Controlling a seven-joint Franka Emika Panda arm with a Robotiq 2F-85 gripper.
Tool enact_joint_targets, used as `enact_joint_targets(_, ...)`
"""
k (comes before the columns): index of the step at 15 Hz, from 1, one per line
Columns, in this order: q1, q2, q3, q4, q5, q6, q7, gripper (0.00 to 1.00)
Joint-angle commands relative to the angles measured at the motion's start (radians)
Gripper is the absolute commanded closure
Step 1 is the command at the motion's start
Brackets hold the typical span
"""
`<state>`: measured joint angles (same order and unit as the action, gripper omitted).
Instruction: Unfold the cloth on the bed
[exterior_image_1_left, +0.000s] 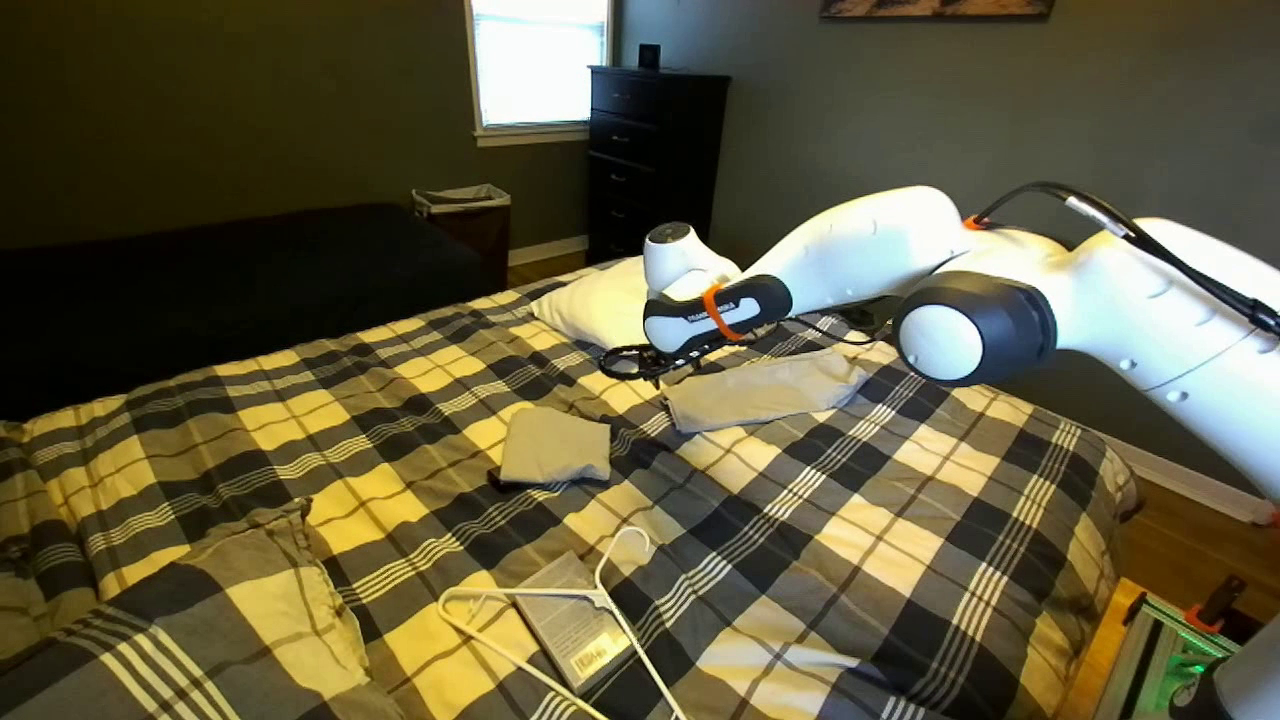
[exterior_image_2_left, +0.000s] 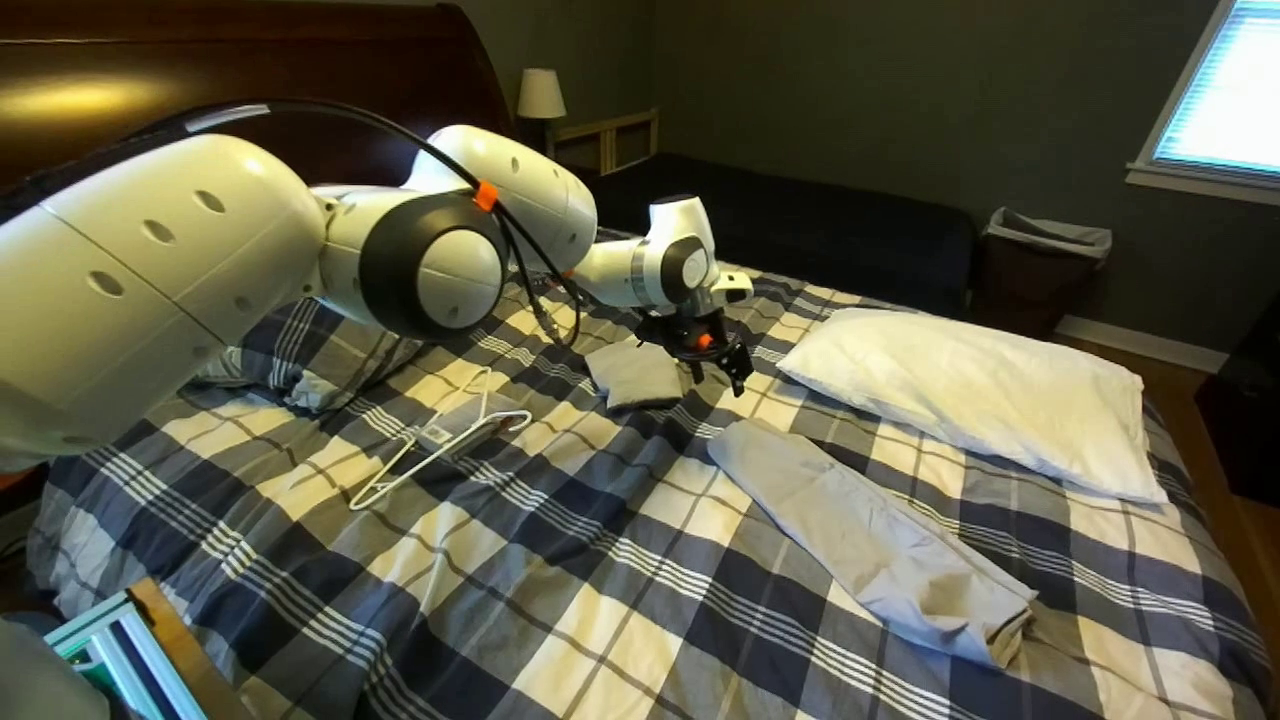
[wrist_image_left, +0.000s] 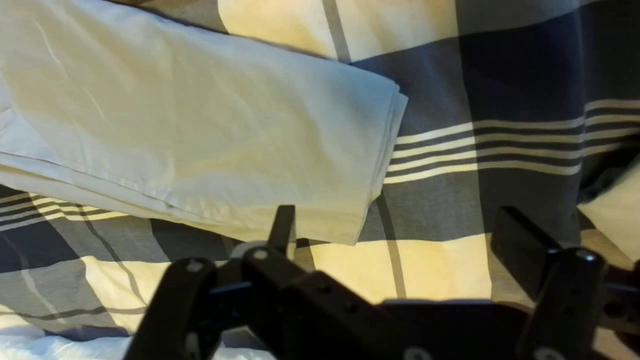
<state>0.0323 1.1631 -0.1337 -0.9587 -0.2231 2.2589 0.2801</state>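
The bed, with its plaid cover, also shows in an exterior view. A long, light grey folded cloth lies on it, also in an exterior view and the wrist view. A smaller, squarish folded grey cloth lies nearby, also in an exterior view; its edge shows in the wrist view. My gripper is open and empty above the bed, between the two cloths; one finger overlaps the long cloth's near end in the wrist view. It also shows in an exterior view.
A white pillow lies beyond the long cloth, partly behind my wrist in an exterior view. A white hanger rests over a flat grey package. A plaid pillow lies at the near corner.
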Motion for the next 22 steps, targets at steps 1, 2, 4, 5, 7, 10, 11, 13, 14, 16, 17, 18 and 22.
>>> enact_joint_targets(1, 0.008, 0.007, -0.017, 0.007, 0.018, -0.001, -0.007, 0.00)
enact_joint_targets(2, 0.009, 0.005, -0.017, 0.006, 0.017, -0.001, -0.007, 0.00)
enact_joint_targets(4, 0.020, 0.024, -0.034, 0.037, 0.012, -0.014, 0.025, 0.00)
enact_joint_targets(5, 0.022, 0.055, -0.041, 0.071, 0.007, -0.013, 0.032, 0.00)
enact_joint_targets(7, 0.027, 0.109, -0.059, 0.130, 0.007, -0.029, 0.062, 0.00)
enact_joint_targets(10, 0.011, 0.197, -0.063, 0.223, 0.025, -0.026, 0.096, 0.00)
enact_joint_targets(11, 0.004, 0.228, -0.057, 0.257, 0.033, -0.027, 0.099, 0.00)
enact_joint_targets(13, -0.011, 0.286, -0.045, 0.329, 0.028, -0.027, 0.124, 0.00)
enact_joint_targets(14, -0.012, 0.307, -0.051, 0.356, 0.025, -0.035, 0.139, 0.00)
enact_joint_targets(16, -0.017, 0.340, -0.062, 0.397, 0.018, -0.052, 0.171, 0.00)
enact_joint_targets(17, -0.014, 0.344, -0.077, 0.398, 0.033, -0.058, 0.175, 0.00)
enact_joint_targets(18, -0.018, 0.359, -0.076, 0.416, 0.035, -0.074, 0.174, 0.00)
enact_joint_targets(22, -0.004, 0.326, -0.090, 0.339, 0.011, -0.058, 0.227, 0.00)
